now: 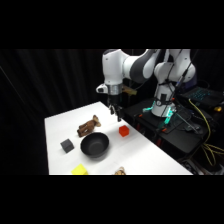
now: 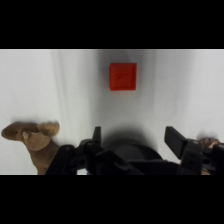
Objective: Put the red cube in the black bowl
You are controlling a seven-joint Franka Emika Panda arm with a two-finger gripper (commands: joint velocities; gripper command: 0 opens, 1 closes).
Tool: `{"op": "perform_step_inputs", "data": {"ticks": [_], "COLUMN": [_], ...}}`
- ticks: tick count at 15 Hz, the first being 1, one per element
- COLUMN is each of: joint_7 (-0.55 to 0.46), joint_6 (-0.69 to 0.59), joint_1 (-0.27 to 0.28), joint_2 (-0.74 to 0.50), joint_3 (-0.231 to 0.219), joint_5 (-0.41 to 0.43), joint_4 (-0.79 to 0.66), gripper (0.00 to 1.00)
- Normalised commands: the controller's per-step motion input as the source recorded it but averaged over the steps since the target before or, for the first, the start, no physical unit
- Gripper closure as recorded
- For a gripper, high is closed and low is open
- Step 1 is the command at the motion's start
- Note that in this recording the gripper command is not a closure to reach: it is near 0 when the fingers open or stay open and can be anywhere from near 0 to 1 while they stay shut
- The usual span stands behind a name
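The approach step is judged to be in hand: the cube (image 1: 123,131) has not yet been grasped. In the side view it is seen on the white surface (image 1: 62,125), at about 2 o'clock from the bowl (image 1: 95,144) and just beside it, apart from its rim. The gripper (image 1: 117,112) is held above the surface at about 11 o'clock from the cube, not touching it. In the wrist view the fingers (image 2: 174,139) are seen spread wide with nothing held, and the cube (image 2: 123,76) lies ahead of them at 12 o'clock. A brown plush toy (image 2: 35,140) is seen at 9 o'clock. Next, the gripper would need to be carried over the cube, lowered astride it, and closed.
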Motion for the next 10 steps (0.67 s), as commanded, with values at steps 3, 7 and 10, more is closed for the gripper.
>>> {"op": "perform_step_inputs", "data": {"ticks": [3,7,10], "joint_7": [0.07,-0.03,-0.32], "joint_6": [0.41,0.56,0.58], "joint_1": [-0.058,-0.078,-0.056], "joint_2": [-0.19,-0.01,0.18], "joint_3": [-0.01,-0.034,-0.031], "joint_5": [-0.166,-0.205,0.148], "joint_4": [-0.43,-0.33,-0.18], "gripper": [0.0,0.0,0.0]}}
